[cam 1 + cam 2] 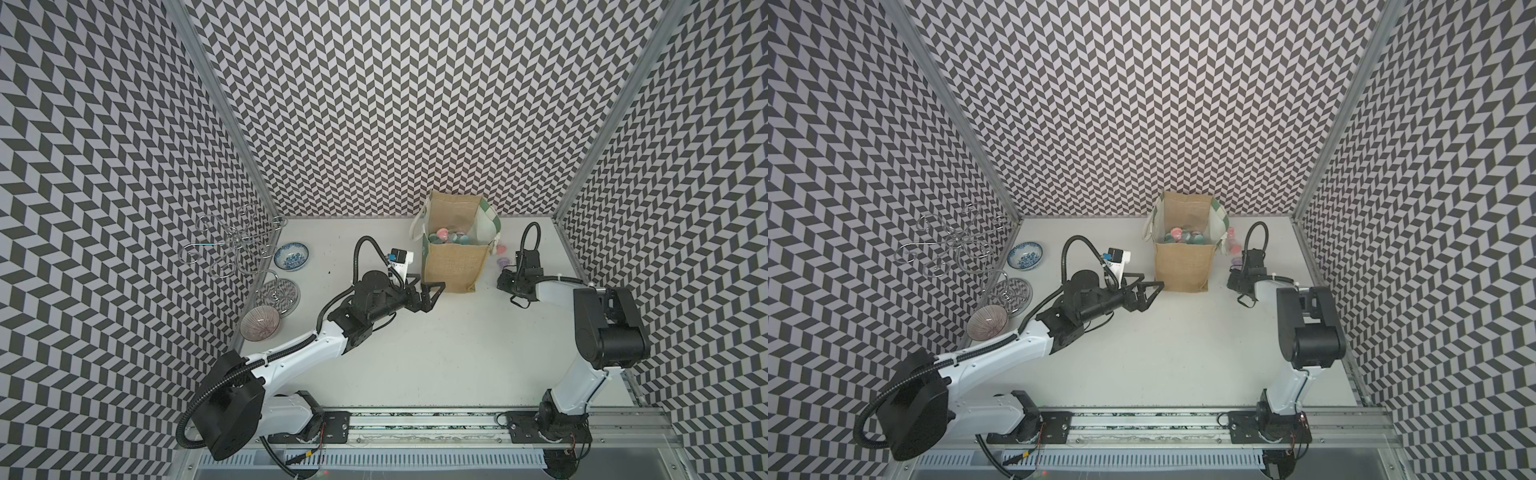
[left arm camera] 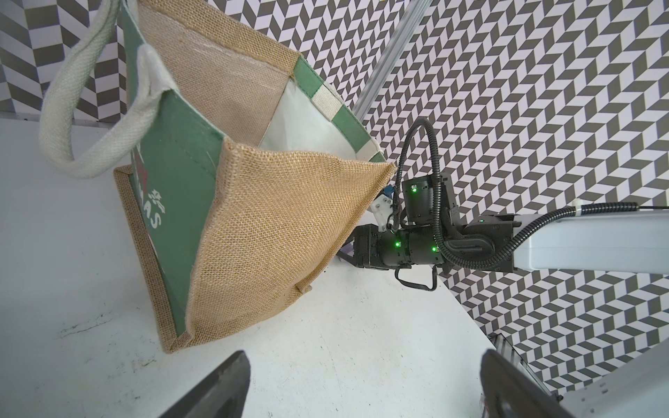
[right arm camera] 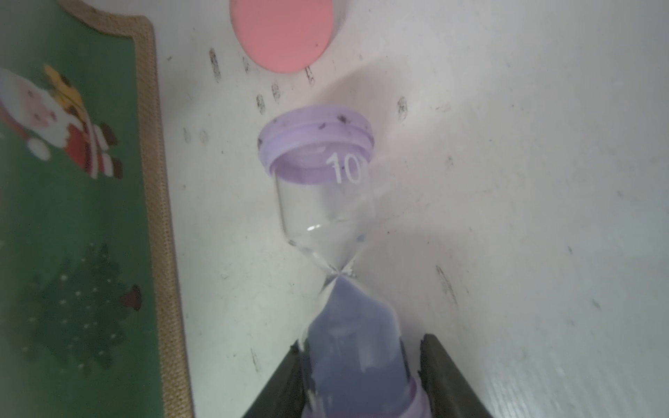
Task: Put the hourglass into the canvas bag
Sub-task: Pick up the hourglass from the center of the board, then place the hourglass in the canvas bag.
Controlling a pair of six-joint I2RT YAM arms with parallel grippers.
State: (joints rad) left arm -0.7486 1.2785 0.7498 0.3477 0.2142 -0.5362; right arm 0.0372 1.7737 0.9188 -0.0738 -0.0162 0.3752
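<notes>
- Chevron-patterned walls enclose a white table (image 1: pixel 415 353), scuffed with dark marks under the right arm.
- Right claw (image 3: pixel 362 343): narrow, with both fingers (image 3: pixel 440 365) pressed against the sand-filled bulb of the purple hourglass (image 3: pixel 336 253).
- The purple hourglass points straight out ahead of this claw. Its empty bulb and its far cap, marked "10", are clear of the fingers. Whether it is lifted off the table cannot be told.
- A pink hourglass (image 3: pixel 282 32) lies just beyond that far cap, ahead of the claw.
- The canvas bag (image 1: pixel 455 266) stands upright and open just to the left of the right claw, its green printed side panel facing the claw. Several hourglasses (image 1: pixel 449 238) with coloured caps already lie inside.
- Left claw (image 1: pixel 436 296): wide apart and holding nothing, just short of the bag's near lower corner, not touching it.
- Well to the left of the left claw, by the wall, sit a blue-and-white bowl (image 1: pixel 291 256), a ribbed pink bowl (image 1: pixel 260 323) and a wire rack (image 1: pixel 232 245).
</notes>
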